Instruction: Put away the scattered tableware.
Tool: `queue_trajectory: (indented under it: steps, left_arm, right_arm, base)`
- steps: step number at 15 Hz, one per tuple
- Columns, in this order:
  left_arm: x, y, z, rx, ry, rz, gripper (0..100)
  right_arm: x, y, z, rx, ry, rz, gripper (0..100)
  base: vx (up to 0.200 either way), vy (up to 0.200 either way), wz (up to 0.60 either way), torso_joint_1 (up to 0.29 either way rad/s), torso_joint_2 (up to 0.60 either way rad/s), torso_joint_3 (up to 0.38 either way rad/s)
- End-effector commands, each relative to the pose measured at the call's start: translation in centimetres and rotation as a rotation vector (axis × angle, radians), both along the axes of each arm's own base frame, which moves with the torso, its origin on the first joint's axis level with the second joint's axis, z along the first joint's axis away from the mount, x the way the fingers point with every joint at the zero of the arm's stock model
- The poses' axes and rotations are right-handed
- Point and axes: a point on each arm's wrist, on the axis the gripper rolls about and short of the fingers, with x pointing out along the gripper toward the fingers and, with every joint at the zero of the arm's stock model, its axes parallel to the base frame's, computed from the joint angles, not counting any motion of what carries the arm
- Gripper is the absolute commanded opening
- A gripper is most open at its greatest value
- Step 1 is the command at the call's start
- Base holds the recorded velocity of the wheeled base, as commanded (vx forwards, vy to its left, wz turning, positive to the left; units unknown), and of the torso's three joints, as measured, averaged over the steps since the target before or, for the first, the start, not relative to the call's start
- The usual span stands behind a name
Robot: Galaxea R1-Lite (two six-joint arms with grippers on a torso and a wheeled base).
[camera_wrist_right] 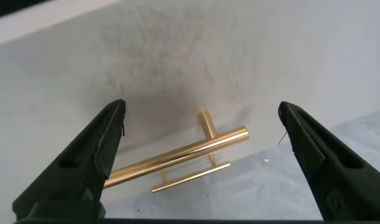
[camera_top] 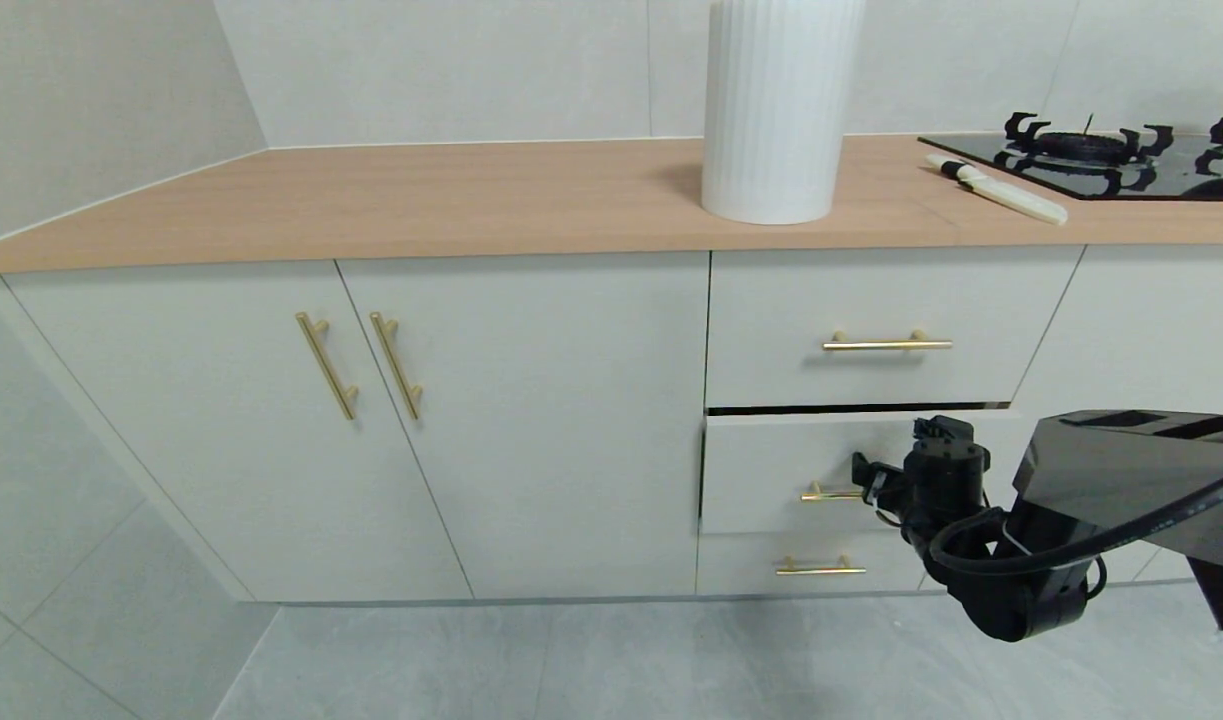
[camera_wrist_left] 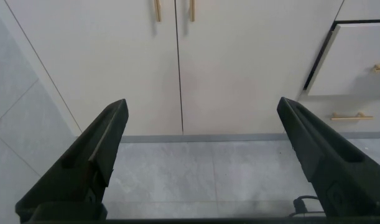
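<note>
Two faults are likely from this state. On the countertop (camera_top: 471,200), at the upper right of the head view, the knife (camera_top: 996,190) lies flat just beside the hob (camera_top: 1091,165) and near the front edge. A careless grasp could push it off the counter or against the burner. The middle drawer (camera_top: 771,470), at lower right, stands ajar with a dark gap along its top edge. That opening looks too narrow to receive tableware, so a further pull is judged necessary. The right gripper (camera_wrist_right: 201,118) is spread wide, with its fingers flanking the brass handle (camera_wrist_right: 177,158) and not touching it. If they close off-centre or too shallow, the round bar may slip free and leave the drawer unmoved. The left gripper (camera_wrist_left: 202,109) is likewise spread and holds nothing, low before the cabinet doors. The knife's long axis runs diagonally from upper left to lower right. The pale blade apparently points lower right, and the dark-banded handle end points upper left.
</note>
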Motion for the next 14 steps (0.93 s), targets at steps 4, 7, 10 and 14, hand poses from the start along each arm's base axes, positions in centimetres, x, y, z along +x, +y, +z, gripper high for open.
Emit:
queue_trajectory:
  steps: [4,7,10,14]
  left_arm:
    - [0.0,0.0,0.0,0.000,0.000,0.000,100]
    - [0.0,0.0,0.0,0.000,0.000,0.000,100]
    - [0.0,0.0,0.0,0.000,0.000,0.000,100]
    - [0.0,0.0,0.0,0.000,0.000,0.000,100]
  right_arm:
    - [1.4,-1.0,-0.7,-0.002,-0.021,-0.065,100]
    - [2.1,-1.5,-0.9,-0.003,-0.037,-0.100,100]
    - [2.3,-1.5,-0.9,0.000,-0.044,-0.103,100]
    - [2.9,-1.7,-0.9,0.008,-0.075,-0.117,100]
  base:
    - [0.000,0.000,0.00,0.000,0.00,0.000]
    - [0.000,0.000,0.00,0.000,0.00,0.000]
    - [0.000,0.000,0.00,0.000,0.00,0.000]
    - [0.000,0.000,0.00,0.000,0.00,0.000]
